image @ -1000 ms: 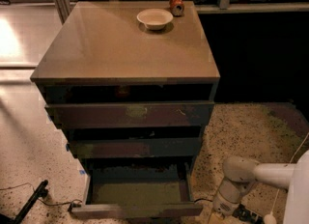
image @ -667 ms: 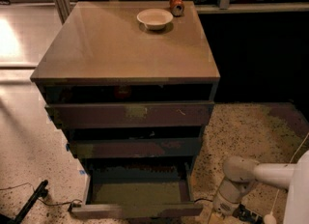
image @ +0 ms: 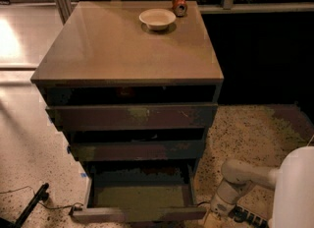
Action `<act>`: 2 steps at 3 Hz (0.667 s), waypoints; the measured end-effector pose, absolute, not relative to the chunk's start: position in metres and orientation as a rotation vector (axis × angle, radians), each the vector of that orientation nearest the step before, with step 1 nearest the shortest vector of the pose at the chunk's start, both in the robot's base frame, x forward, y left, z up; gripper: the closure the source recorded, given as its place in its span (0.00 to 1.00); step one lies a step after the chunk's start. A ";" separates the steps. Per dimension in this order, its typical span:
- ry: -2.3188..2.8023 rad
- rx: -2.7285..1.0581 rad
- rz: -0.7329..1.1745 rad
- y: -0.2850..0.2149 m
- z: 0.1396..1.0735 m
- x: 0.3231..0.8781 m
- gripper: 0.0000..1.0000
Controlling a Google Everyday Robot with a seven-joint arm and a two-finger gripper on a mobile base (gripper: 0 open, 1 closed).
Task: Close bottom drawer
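Observation:
The bottom drawer (image: 140, 196) is pulled far out of the tan-topped cabinet (image: 122, 45). Its greenish-grey floor shows, and its flat plank front (image: 140, 215) runs along the bottom edge of the view. The two drawers above it, the top drawer (image: 132, 116) and the middle drawer (image: 137, 150), stick out a little. My white arm (image: 240, 178) reaches down at the lower right. My gripper (image: 216, 217) is low beside the right end of the drawer front, mostly cut off by the frame edge.
A white bowl (image: 157, 18) and an orange-red can (image: 179, 3) stand at the back of the cabinet top. A black cable and plug (image: 32, 205) lie on the speckled floor at the lower left. A dark wall is to the right of the cabinet.

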State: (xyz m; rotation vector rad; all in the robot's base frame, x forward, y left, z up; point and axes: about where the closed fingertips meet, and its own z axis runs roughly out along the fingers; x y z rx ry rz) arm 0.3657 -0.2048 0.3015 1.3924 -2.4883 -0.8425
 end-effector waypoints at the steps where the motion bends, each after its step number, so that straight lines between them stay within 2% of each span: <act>1: -2.488 1.393 -0.843 -0.205 0.301 0.366 1.00; 2: -2.509 1.419 -0.842 -0.204 0.300 0.366 1.00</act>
